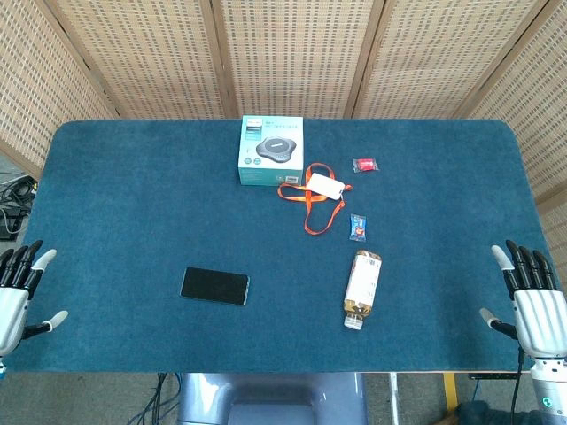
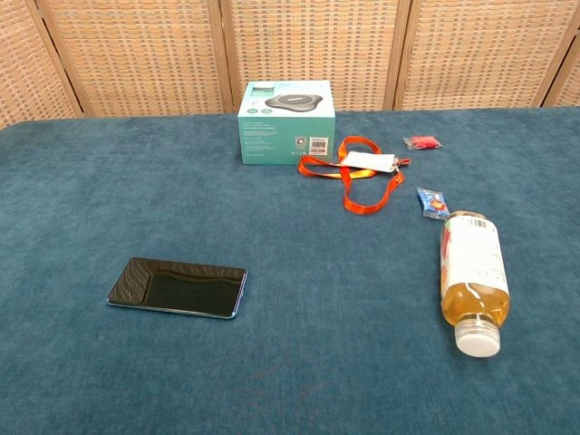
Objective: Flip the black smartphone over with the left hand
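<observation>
The black smartphone (image 1: 214, 285) lies flat on the blue table, its dark glossy screen up, left of centre near the front; the chest view shows the smartphone (image 2: 178, 287) with a thin blue rim. My left hand (image 1: 19, 288) hovers at the table's front left corner, fingers spread and empty, well to the left of the phone. At the front right corner my right hand (image 1: 530, 301) is likewise spread with nothing in it. Neither hand appears in the chest view.
A juice bottle (image 1: 362, 287) lies on its side right of the phone. Farther back are a teal boxed device (image 1: 271, 150), an orange lanyard with a white card (image 1: 317, 190), a blue candy (image 1: 358, 227) and a red candy (image 1: 365, 165). Wicker screens stand behind the table (image 1: 133, 204).
</observation>
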You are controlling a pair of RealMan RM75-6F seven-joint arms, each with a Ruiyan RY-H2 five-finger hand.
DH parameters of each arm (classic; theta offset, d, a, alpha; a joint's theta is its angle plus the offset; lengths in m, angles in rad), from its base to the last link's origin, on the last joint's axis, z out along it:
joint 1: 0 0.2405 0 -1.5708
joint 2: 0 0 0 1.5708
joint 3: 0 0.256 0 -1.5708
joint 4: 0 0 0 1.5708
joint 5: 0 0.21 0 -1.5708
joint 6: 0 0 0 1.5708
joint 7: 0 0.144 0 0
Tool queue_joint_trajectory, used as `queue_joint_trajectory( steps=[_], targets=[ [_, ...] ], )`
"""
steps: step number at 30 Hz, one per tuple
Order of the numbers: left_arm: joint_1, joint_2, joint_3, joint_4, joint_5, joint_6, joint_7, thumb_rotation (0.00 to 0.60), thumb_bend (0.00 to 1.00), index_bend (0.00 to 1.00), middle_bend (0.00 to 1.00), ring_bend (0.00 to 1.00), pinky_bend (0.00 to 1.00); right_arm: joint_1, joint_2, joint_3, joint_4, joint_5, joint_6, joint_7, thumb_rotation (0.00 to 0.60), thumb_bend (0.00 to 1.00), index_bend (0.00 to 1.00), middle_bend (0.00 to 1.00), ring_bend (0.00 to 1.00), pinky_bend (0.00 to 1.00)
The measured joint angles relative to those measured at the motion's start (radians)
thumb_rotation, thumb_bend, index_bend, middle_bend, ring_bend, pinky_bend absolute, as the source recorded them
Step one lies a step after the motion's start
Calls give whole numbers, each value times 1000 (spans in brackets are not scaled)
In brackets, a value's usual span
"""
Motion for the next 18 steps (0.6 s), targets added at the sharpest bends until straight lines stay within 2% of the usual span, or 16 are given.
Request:
queue_joint_trajectory(
  steps=[12, 18],
  targets=[
    [-16, -5, 0, -2, -6, -35, 6, 600, 0, 0, 0, 0, 0, 1, 6, 7, 6, 17, -7, 29, 600, 0, 0, 0, 0, 0],
    [-90, -17, -6, -32, -8, -164, 52, 600, 0, 0, 0, 0, 0, 3, 12, 14, 9, 28, -13, 42, 600, 0, 0, 0, 0, 0]
  ],
)
